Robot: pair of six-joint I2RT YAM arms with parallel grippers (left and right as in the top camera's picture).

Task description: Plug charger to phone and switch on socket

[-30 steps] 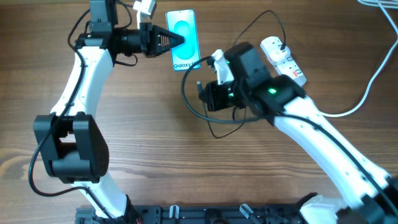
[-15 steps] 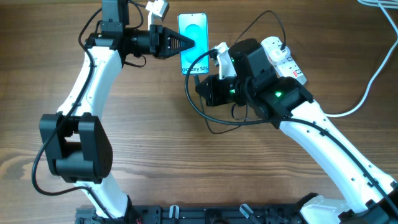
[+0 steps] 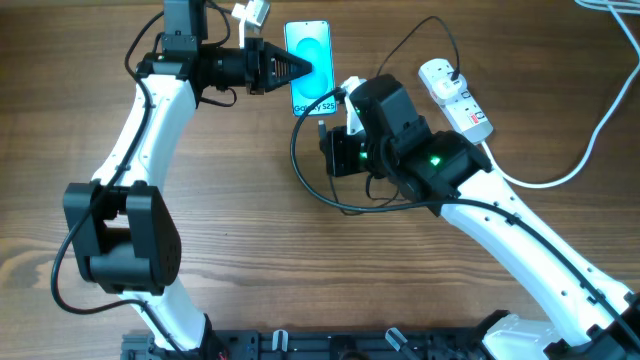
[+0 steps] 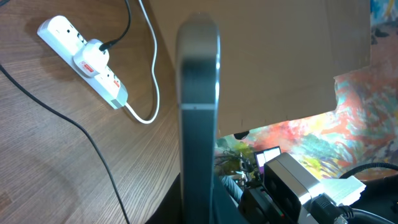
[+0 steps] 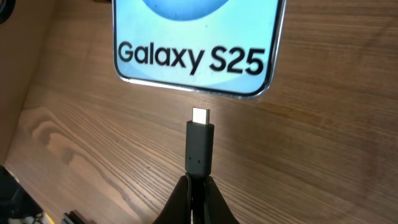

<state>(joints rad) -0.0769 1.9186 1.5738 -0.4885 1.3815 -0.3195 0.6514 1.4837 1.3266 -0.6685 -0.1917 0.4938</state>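
Wood-grain table (image 3: 230, 230) carries everything. Toward its far right lies the white socket (image 3: 455, 95), its thick white cord (image 3: 590, 140) trailing off to the right. The left gripper (image 3: 298, 68) is clamped on one long edge of the phone (image 3: 315, 50), at the far middle. The right gripper (image 5: 198, 194) is pinched tight on the charger (image 5: 200, 146), whose connector tip sits just short of the phone's "Galaxy S25" end, not touching.

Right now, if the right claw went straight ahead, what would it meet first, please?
The right claw, via its thin black charger connector, would likely meet the flat cyan-screened phone at its bottom edge.
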